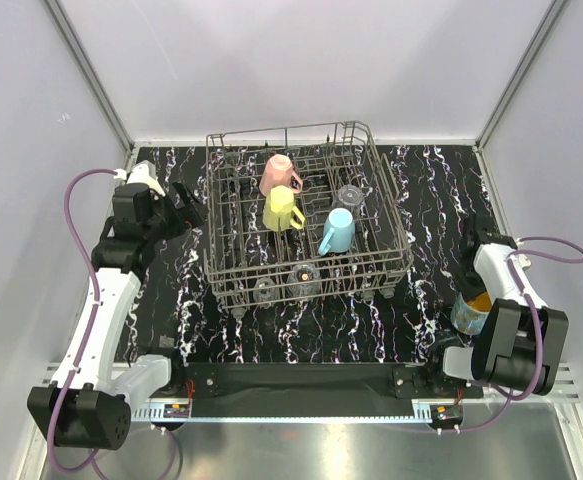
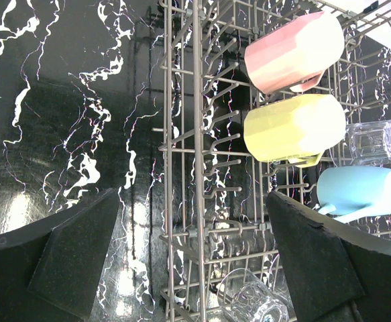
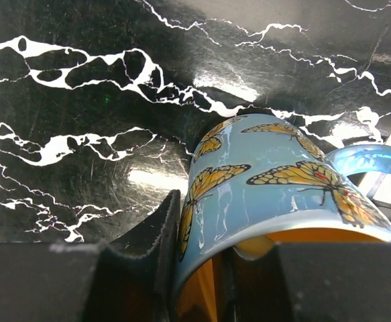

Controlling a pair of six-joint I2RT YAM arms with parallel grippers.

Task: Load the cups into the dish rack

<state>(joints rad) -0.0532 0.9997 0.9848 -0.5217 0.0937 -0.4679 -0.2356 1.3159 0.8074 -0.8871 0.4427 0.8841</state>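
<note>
The dish rack point(image 1: 395, 222) stands mid-table, with a pink mug point(image 1: 276, 173), a yellow mug point(image 1: 281, 208), a light blue mug point(image 1: 337, 231) and clear glasses point(image 1: 350, 196) point(image 1: 304, 277) inside. My right gripper point(image 1: 468, 298) is shut on the rim of a teal-blue butterfly mug point(image 3: 275, 188) with an orange inside, right of the rack; one finger point(image 3: 151, 235) is outside its wall and the other inside. My left gripper point(image 1: 186, 212) is open and empty beside the rack's left wall point(image 2: 196, 134), looking at the pink point(image 2: 292, 50), yellow point(image 2: 292, 126) and light blue point(image 2: 363, 190) mugs.
The black marbled tabletop point(image 1: 161, 300) runs round the rack. White walls close in on the left, right and back. A black bar point(image 1: 291, 378) lies along the near edge between the arm bases. A glass point(image 2: 252, 302) lies at the rack's near end.
</note>
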